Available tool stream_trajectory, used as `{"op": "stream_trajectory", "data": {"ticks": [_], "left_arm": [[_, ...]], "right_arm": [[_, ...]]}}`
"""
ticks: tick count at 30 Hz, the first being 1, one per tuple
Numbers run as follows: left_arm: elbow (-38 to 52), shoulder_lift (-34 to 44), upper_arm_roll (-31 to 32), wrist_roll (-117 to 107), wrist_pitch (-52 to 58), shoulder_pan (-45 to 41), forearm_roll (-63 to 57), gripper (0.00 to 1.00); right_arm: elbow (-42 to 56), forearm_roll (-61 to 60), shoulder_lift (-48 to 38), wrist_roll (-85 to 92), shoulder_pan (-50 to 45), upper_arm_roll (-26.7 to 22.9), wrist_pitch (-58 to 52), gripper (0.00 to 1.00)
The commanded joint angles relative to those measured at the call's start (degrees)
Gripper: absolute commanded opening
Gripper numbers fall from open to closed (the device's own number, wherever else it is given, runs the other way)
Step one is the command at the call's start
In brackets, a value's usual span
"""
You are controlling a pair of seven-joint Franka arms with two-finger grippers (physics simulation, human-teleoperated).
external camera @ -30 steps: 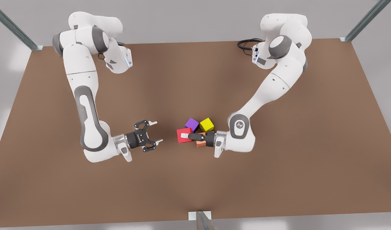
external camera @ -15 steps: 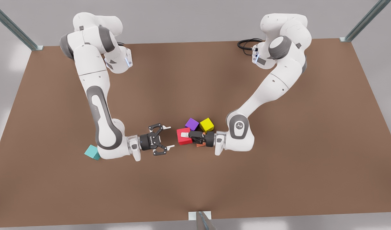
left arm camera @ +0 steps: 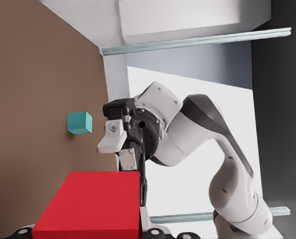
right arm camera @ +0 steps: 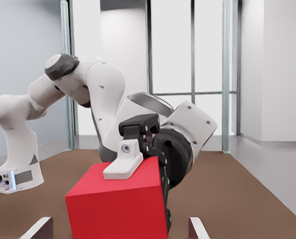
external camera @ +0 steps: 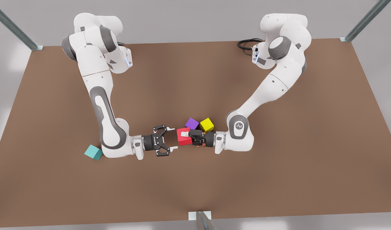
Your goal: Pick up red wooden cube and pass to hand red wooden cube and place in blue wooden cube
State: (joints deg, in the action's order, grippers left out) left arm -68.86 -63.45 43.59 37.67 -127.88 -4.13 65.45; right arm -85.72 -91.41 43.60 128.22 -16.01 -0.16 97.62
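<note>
Red wooden cube: pinched in the left gripper and held up off the table near its middle, one white finger laid across the upper face.
Right gripper: fingers spread wide and levelled at the cube's free side, tips just short of it.
Blue wooden cube: resting on the table at the front view's left, beside the right arm's wrist, well apart from the handover.
Done: pick-up judged complete; grippers brought face to face.
Left: closing on the cube, release by the left gripper, carry and placing at the blue cube.
Edges: purple cube and yellow cube sit close behind the left gripper.
Open room: bare table is seen between handover and blue cube; only the right arm's own forearm is near that path.
</note>
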Motion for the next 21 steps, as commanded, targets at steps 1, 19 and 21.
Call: {"op": "stream_trajectory", "data": {"ticks": [1, 19, 21], "left_arm": [[0.0, 0.1, 0.0, 7.9, 0.5, 0.0, 0.8, 0.55], [0.0, -0.1, 0.1, 8.0, 0.3, -0.2, 0.8, 0.55], [0.0, -0.2, 0.1, 8.0, 0.3, -0.4, 0.8, 0.55]], "right_arm": [[0.0, -0.3, 0.0, 6.6, -0.1, 0.3, 0.3, 1.0], [-0.2, -2.1, 0.3, 6.8, -2.4, 0.8, 1.5, 1.0], [-0.1, -2.3, 0.3, 6.7, -2.4, 0.8, 1.8, 1.0]]}}
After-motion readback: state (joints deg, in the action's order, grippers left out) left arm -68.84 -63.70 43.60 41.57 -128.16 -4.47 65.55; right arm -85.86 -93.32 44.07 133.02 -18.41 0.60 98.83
